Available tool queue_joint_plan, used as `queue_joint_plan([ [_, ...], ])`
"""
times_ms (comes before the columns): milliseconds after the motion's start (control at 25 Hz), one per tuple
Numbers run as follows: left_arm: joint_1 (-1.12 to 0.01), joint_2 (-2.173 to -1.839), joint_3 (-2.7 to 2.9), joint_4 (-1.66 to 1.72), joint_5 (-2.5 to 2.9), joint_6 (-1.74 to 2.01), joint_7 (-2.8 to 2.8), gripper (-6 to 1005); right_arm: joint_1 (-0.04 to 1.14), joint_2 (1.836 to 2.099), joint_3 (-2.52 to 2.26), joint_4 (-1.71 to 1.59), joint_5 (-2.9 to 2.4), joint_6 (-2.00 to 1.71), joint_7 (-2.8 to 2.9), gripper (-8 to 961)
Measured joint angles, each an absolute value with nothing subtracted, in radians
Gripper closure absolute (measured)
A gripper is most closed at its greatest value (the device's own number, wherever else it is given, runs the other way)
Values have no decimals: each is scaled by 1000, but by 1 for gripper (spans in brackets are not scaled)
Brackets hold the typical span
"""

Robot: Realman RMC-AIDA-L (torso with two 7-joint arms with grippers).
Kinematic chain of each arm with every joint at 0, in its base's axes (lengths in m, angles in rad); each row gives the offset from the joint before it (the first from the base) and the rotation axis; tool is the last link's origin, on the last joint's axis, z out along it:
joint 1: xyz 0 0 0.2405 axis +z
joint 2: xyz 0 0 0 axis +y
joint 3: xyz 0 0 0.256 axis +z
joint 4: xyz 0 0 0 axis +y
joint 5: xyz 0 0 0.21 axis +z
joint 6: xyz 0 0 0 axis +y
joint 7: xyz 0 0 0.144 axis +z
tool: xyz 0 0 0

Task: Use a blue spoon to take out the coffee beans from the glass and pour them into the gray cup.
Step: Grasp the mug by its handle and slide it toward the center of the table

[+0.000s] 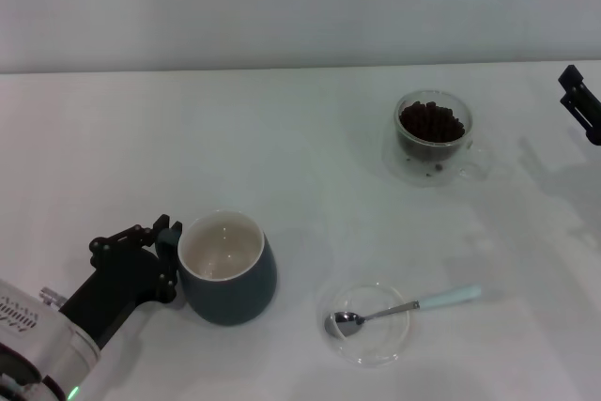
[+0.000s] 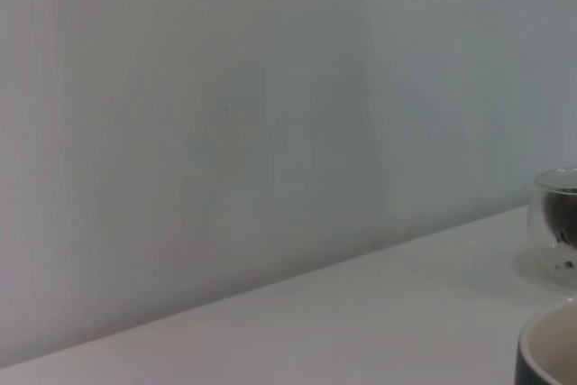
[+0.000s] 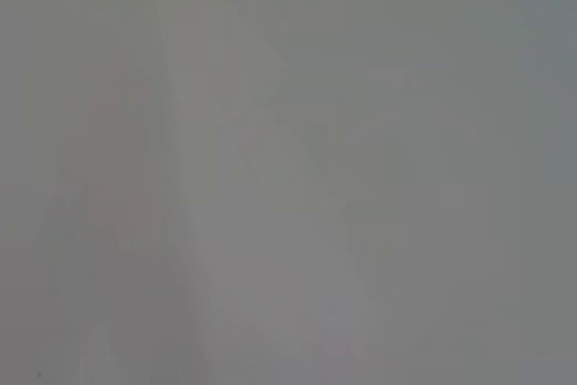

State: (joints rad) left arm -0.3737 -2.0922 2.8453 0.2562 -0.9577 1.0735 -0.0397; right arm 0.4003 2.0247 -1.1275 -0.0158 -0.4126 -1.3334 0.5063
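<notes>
the left gripper (image 1: pixel 169 255) sits near the front left corner of the bench (image 1: pixel 141 138), its jaws closed around the handle side of the gray cup (image 1: pixel 228 269). right gripper (image 1: pixel 582 100) hangs at the right edge; can't tell how its jaws stand. spoon (image 1: pixel 404 309) lies across a clear dish (image 1: pixel 368 323) near the front edge. the glass (image 1: pixel 432 136) of beans (image 1: pixel 431 123) stands toward the back right
</notes>
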Motion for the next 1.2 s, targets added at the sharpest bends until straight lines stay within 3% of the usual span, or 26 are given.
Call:
queue_joint_plan([
  [520,-367,-2092,2846,267,-953,1080,-38,820,396,2023,-1137,-15,-415,-1335,506,83],
  [960,-326,-2089,2845,285,-934,1124,9,607,391,2023,-1140,-11,-416,-1335,506,83],
  [1200,-270,-2087,2845,289,-936,1165,32,383,390,2023,-1141,-9,-416,-1334,506,83],
])
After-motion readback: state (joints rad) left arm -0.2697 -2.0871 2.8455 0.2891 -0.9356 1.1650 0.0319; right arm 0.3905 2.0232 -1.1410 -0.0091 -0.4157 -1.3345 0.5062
